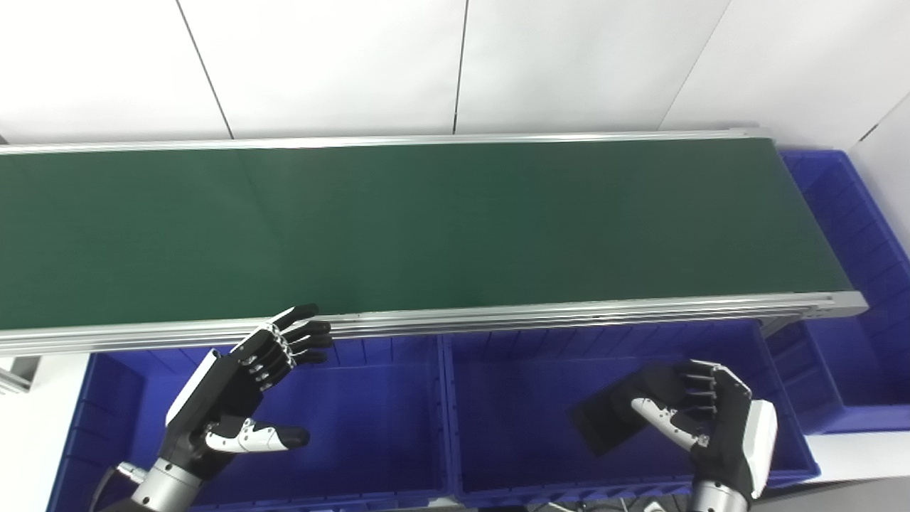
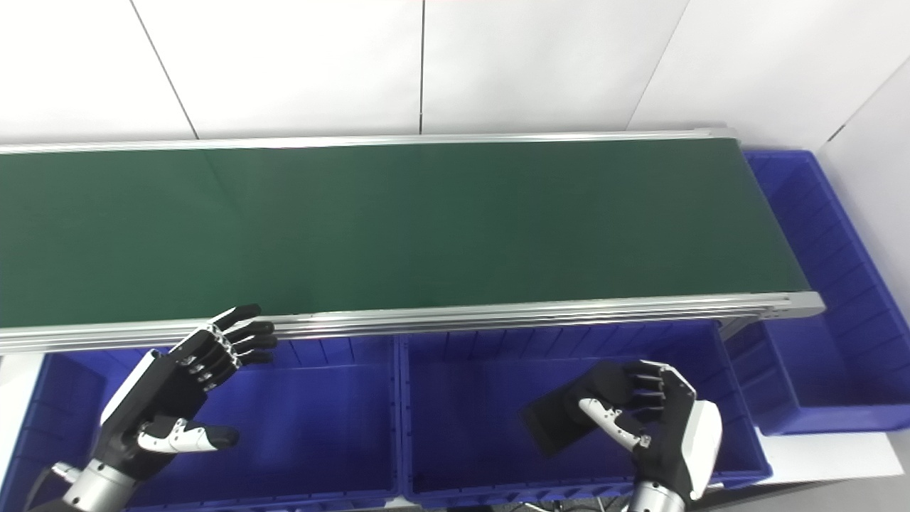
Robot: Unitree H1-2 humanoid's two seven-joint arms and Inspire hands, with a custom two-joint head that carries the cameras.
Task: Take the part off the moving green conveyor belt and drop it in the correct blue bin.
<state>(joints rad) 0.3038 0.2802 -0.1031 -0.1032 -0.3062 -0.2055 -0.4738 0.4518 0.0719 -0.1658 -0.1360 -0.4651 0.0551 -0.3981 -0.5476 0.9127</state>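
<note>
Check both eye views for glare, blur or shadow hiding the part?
Left eye view: even light, conveyor belt matte, faint sheen only on its metal rail; dark flat part in the right hand reads sharp. Right eye view: same; left hand slightly soft, no heavy shadow in the bins.

Bright even overhead light; soft shadows, mild glare on white wall (image 1: 455, 64); slightly soft focus.

I see through two head cameras set side by side, looking steeply down and forward at close range; both share the green conveyor belt (image 1: 426, 227) across mid-frame and blue bins (image 2: 455, 419) along the bottom.
</note>
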